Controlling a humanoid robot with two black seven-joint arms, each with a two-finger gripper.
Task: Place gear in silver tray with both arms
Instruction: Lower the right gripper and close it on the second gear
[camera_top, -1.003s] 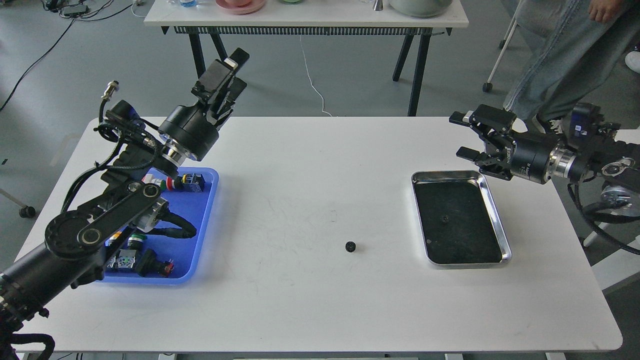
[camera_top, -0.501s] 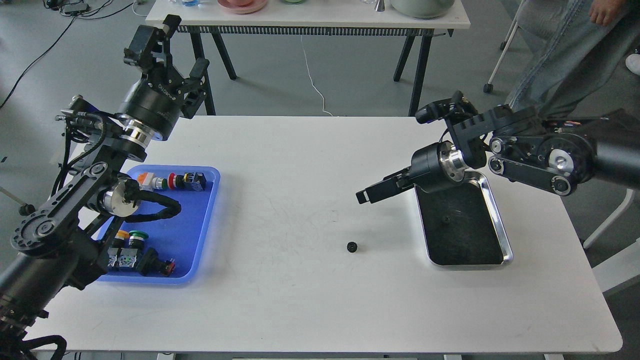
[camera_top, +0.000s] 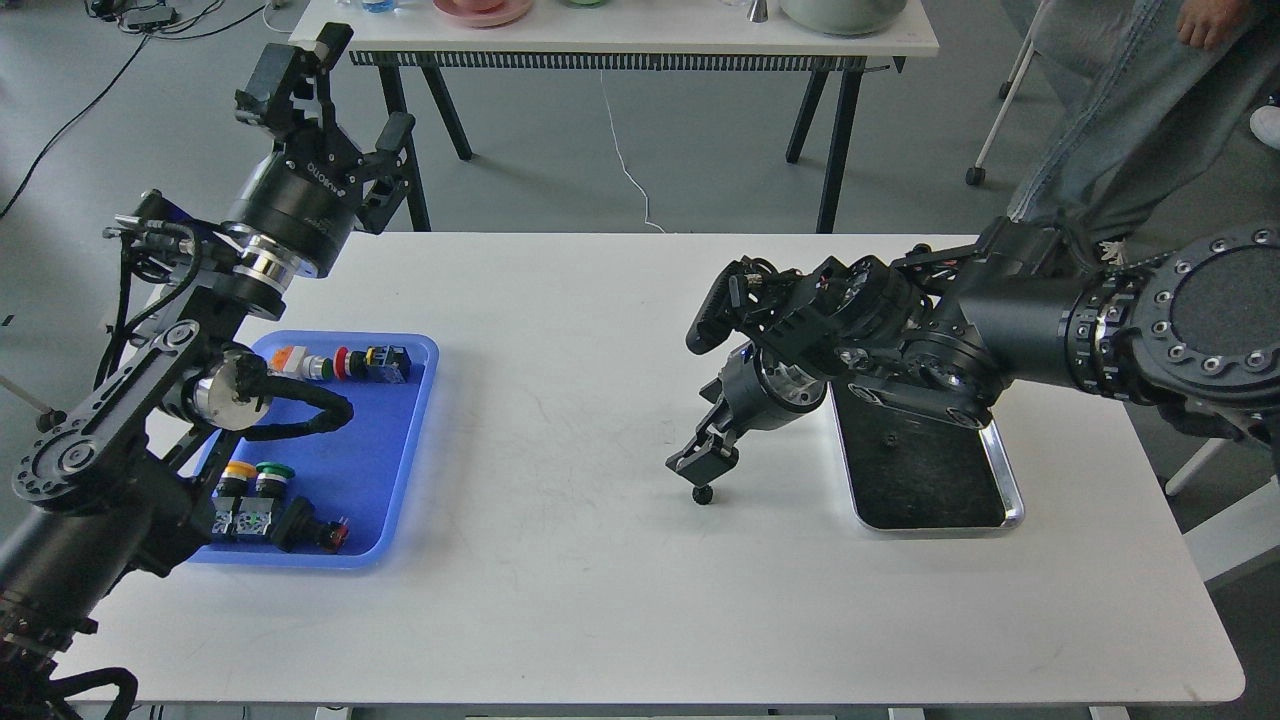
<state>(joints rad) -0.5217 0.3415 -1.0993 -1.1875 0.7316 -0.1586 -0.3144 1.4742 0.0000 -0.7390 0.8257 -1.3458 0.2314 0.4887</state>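
In our head view, the blue plastic tray (camera_top: 390, 450) lies on the left part of the white table (camera_top: 600, 600). At its far end it holds a row of push-button parts (camera_top: 340, 363) with orange, red and yellow caps. Near its front edge sit more of them, one with a green cap (camera_top: 275, 472), beside dark switch blocks. Our left arm crosses over the tray's left side and hides part of it.

The silver tray (camera_top: 1008, 488) lies on the right part of the table, its long side running away from us, with a shiny raised rim and a dark reflective bottom. A tiny dark speck (camera_top: 888, 437) sits on that bottom; we cannot tell what it is. Our right arm covers the tray's far end.

The gear (camera_top: 703, 495) is a small black toothed piece. It rests on the bare table, left of the silver tray and outside it.

Our right gripper (camera_top: 703, 468) points down, just above the gear. Its fingers are dark and seen nearly end-on, so we cannot tell how far apart they stand, nor whether they touch the gear.

Our left gripper (camera_top: 330, 85) is raised beyond the table's far left corner, its fingers spread wide with nothing between them.
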